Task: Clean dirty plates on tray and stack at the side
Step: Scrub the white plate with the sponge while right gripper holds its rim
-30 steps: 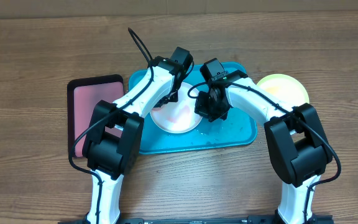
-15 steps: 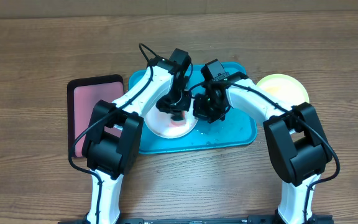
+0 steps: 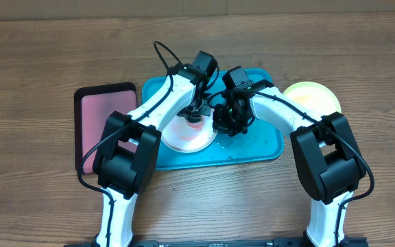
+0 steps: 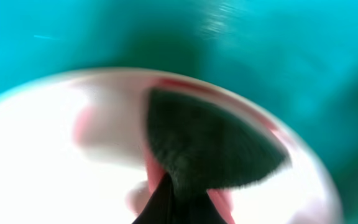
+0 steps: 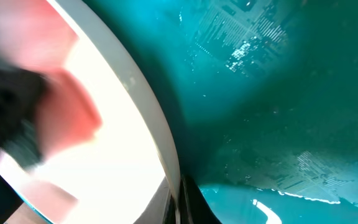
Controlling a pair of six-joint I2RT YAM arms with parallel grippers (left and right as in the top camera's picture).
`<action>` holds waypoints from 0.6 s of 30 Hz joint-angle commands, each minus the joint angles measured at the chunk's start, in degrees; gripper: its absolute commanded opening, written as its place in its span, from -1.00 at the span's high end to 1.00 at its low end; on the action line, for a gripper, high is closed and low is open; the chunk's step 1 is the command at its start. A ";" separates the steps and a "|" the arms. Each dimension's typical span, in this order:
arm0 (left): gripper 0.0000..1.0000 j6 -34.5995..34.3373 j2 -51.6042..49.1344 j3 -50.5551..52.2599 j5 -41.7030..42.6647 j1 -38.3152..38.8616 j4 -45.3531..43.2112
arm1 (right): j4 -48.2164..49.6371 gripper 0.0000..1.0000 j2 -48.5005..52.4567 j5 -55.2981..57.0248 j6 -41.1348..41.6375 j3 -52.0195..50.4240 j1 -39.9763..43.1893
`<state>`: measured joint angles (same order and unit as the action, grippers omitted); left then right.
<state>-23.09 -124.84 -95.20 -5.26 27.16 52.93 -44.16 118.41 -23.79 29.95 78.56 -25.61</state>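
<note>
1. Two arms meet over the tray (image 3: 259, 140), where the white plate (image 3: 184, 140) lies in the left half.
2. Half a second ago the left gripper (image 3: 196, 114) was over the plate's middle. It has now pulled back toward the far rim, close to where it was a second ago. That back-and-forth reads as a scrubbing stroke.
3. It is clamped on a sponge (image 4: 210, 146), whose dark face presses on the plate. The left wrist view is blurred, which fits fast motion.
4. The right gripper (image 3: 228, 122) has barely moved and sits at the plate's right rim, probably steadying it. The rim runs down to its fingers in the right wrist view, but I cannot tell whether they are pinching it.
5. A reddish smear (image 4: 82, 124) still shows on the plate, so cleaning is not finished and more strokes look necessary.
6. The yellow plate (image 3: 314, 99) rests on the table just right of the tray and looks already set aside. The white plate would stack there next.
7. No blue plate can be made out.
</note>
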 commanded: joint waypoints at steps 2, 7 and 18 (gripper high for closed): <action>0.92 -7.41 -1.20 -0.20 -17.68 -3.13 4.04 | -0.33 0.93 0.87 -1.90 -1.46 -0.61 -0.96; 0.92 -2.19 -1.20 -0.20 -5.53 -2.91 9.81 | -0.24 0.93 0.87 -1.79 -1.44 -0.61 -0.90; 0.91 14.45 -1.20 -0.20 30.38 0.94 5.20 | 1.75 0.93 0.87 -6.36 -1.46 -0.61 0.61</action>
<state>-10.31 -124.84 -95.18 15.18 26.50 60.03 -43.68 118.65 -26.13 29.50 78.19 -25.56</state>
